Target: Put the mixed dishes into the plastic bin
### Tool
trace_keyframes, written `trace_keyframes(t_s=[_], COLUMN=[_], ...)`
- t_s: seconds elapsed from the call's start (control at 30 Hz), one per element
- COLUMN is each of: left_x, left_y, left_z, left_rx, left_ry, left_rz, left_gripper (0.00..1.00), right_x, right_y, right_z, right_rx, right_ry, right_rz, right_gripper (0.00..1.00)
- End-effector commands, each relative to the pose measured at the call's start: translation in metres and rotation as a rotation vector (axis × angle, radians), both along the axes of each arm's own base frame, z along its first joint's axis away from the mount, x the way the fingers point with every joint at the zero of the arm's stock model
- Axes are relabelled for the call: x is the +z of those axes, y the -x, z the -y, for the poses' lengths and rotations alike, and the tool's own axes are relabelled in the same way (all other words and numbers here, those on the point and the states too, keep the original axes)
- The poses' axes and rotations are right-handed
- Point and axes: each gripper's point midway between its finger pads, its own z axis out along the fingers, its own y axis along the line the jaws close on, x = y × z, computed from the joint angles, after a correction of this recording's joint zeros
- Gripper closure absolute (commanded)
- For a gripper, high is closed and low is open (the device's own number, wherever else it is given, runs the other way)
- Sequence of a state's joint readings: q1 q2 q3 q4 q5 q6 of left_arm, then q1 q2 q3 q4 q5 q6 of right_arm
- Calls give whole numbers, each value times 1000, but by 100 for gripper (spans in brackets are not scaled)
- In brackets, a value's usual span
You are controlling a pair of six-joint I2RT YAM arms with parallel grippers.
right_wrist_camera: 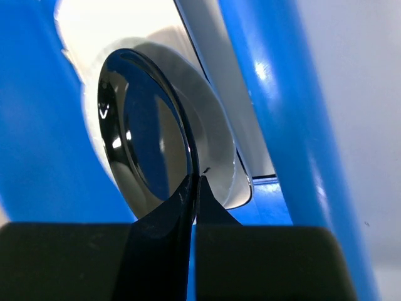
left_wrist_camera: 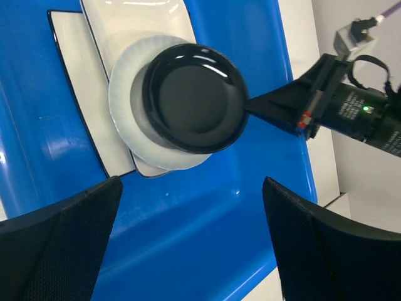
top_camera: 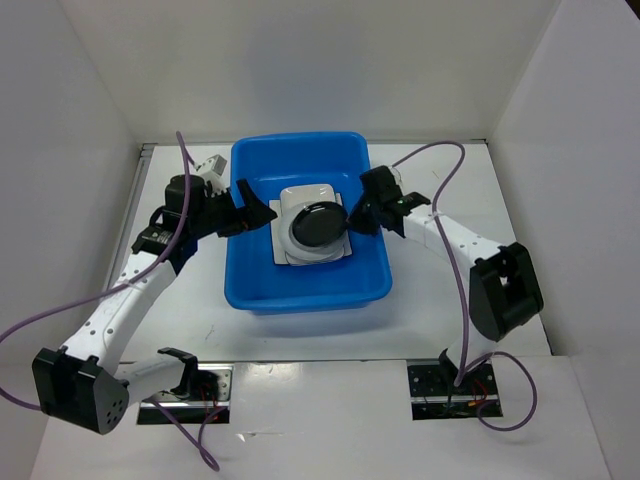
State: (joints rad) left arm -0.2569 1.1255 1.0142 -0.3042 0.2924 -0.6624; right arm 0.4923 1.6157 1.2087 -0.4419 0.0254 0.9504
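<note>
White table point(top_camera: 470, 200): R gripper point(top_camera: 347, 214) pinches black dish point(top_camera: 318, 227) (inside blue bin point(top_camera: 300, 297)).

White table point(top_camera: 300, 335) in the middle of the frame, plain white back wall point(top_camera: 320, 60) across the top, white left panel point(top_camera: 60, 150) and white right panel point(top_camera: 585, 140) closing both sides, soft even light, faint shadows.

Top external: fixed, high, behind arm bases point(top_camera: 190, 382), angled down and forward; whole table point(top_camera: 420, 320) and blue bin point(top_camera: 300, 295) in frame, far off. Left wrist: over bin interior, facing down between fingers of left pincer point(left_wrist_camera: 192, 182); close. Right wrist: low at bin wall, facing black dish point(right_wrist_camera: 144, 144) edge-on; very close. Shared by all three: black dish, bin interior.
</note>
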Motion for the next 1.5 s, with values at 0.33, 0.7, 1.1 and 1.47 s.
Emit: trace_keyframes(t_s=[0.33,0.7,1.1,1.47], left_x=[10,10,9,9], left_y=[5,0,-3,-7], left_z=[3,2,-1,-3], left_rx=[-8,0,14,23], left_ry=[32,30,13,-9], left_rz=[38,48,46,58], left_gripper=[1,1,1,1], right_x=[6,68,115,33], right_y=[-6,-2,-110,-163], right_z=[-20,-9,140,167], right_rx=[71,83,-241,-334], right_ry=[63,72,55,146], right_rz=[-1,108,259,155], right_gripper=[79,61,60,61])
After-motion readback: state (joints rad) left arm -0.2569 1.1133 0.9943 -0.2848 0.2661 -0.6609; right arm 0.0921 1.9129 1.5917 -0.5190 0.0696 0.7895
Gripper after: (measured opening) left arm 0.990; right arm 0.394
